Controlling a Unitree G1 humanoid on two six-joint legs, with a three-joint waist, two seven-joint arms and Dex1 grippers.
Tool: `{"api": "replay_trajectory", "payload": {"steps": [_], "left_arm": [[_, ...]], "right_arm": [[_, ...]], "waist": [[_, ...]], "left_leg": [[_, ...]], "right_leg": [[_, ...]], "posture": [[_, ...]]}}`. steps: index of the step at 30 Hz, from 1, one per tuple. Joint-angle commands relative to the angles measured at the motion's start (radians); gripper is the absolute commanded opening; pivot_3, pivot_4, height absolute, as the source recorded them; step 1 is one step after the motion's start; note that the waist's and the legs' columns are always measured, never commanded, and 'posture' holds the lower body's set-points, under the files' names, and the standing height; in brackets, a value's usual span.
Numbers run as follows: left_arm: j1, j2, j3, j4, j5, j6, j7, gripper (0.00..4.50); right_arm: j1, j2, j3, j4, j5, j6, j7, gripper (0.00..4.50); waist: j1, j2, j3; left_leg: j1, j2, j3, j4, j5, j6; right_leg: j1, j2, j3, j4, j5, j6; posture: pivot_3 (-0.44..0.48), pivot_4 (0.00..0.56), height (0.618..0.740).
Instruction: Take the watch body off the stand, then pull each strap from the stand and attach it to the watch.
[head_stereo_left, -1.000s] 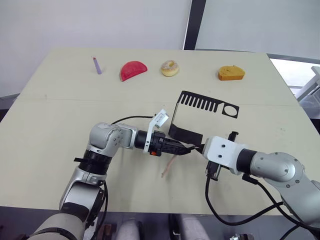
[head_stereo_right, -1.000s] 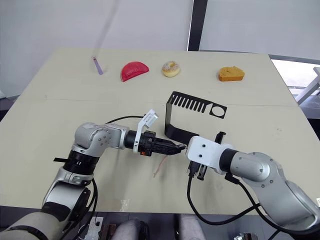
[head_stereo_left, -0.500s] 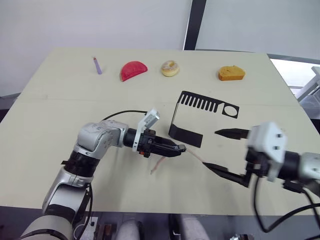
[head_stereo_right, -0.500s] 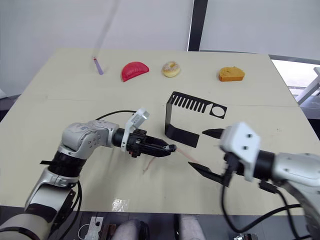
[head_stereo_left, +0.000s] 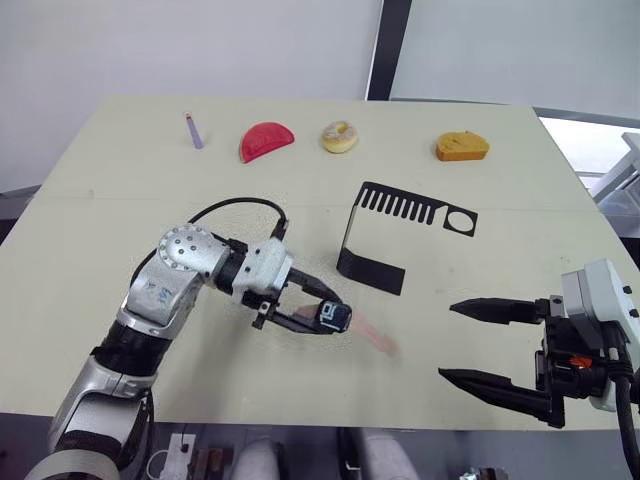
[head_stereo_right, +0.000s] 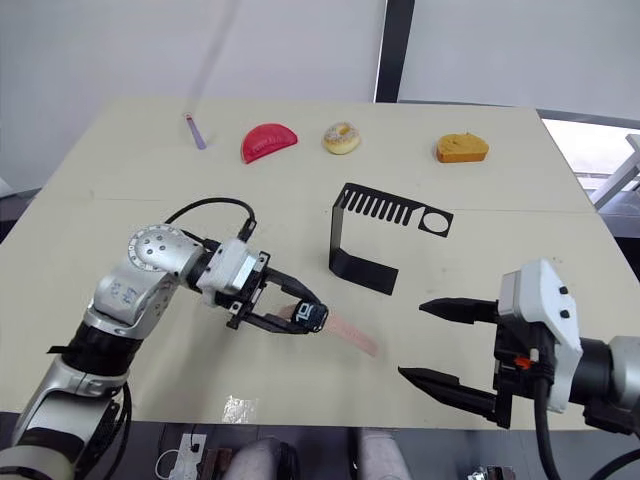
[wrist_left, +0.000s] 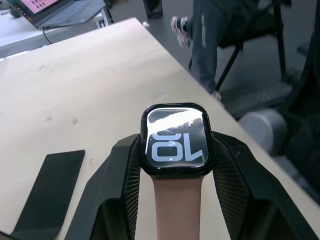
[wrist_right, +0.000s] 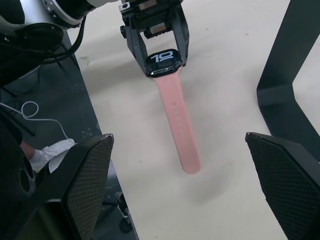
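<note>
small black rounded-square watch body off the black bent-sheet stand | pinched in left gripper low over the table, pale pink straps look attached both sides | right gripper spread wide, empty, well apart | pretty much done

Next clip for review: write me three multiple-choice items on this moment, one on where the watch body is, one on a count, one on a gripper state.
1. Where is the watch body?
A. On the stand
B. Between the left gripper's jaws
C. Beside the doughnut

2. How many items lie along the table's far edge?
A. Two
B. Four
C. Six

3. How is the right gripper?
A. Jaws open, empty
B. Shut on a strap
C. Shut on the stand

Key: 1 B, the left gripper clamps its sides. 2 B, purple stick, red piece, doughnut, orange piece. 3 A, its jaws are spread wide with nothing between.
</note>
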Motion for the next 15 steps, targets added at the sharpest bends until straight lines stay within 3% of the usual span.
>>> {"api": "replay_trajectory", "payload": {"steps": [1, 8, 12, 15], "left_arm": [[-0.001, -0.011, 0.004, 0.015, 0.028, -0.030, 0.032, 1.60], [0.016, 0.004, -0.009, -0.011, 0.040, 0.028, 0.047, 1.60], [0.038, 0.003, -0.046, -0.064, 0.052, 0.176, 0.103, 1.60], [0.068, -0.043, -0.094, -0.114, 0.089, 0.315, 0.220, 1.60]], "right_arm": [[0.011, -0.016, -0.022, -0.005, 0.012, -0.043, -0.021, 4.46], [0.002, -0.048, 0.010, 0.008, 0.022, -0.079, -0.053, 4.46], [0.019, -0.048, 0.051, 0.003, -0.036, -0.103, -0.049, 4.46], [0.040, -0.041, 0.127, -0.012, -0.137, -0.138, -0.053, 4.46]], "waist": [[0.000, 0.000, 0.000], [-0.002, 0.000, 0.000], [-0.002, 0.000, 0.000], [-0.001, 0.000, 0.000]], "left_leg": [[0.000, 0.000, 0.000, 0.000, 0.000, 0.000], [0.000, 0.000, 0.000, 0.000, 0.000, 0.000], [0.000, 0.000, 0.000, 0.000, 0.000, 0.000], [0.000, 0.000, 0.000, 0.000, 0.000, 0.000]], "right_leg": [[0.000, 0.000, 0.000, 0.000, 0.000, 0.000], [0.000, 0.000, 0.000, 0.000, 0.000, 0.000], [0.000, 0.000, 0.000, -0.001, 0.000, 0.000], [0.000, 0.000, 0.000, -0.001, 0.000, 0.000]], "posture": [[0.000, 0.150, 0.737], [0.000, 0.150, 0.737], [0.000, 0.150, 0.737], [0.000, 0.150, 0.737]]}}
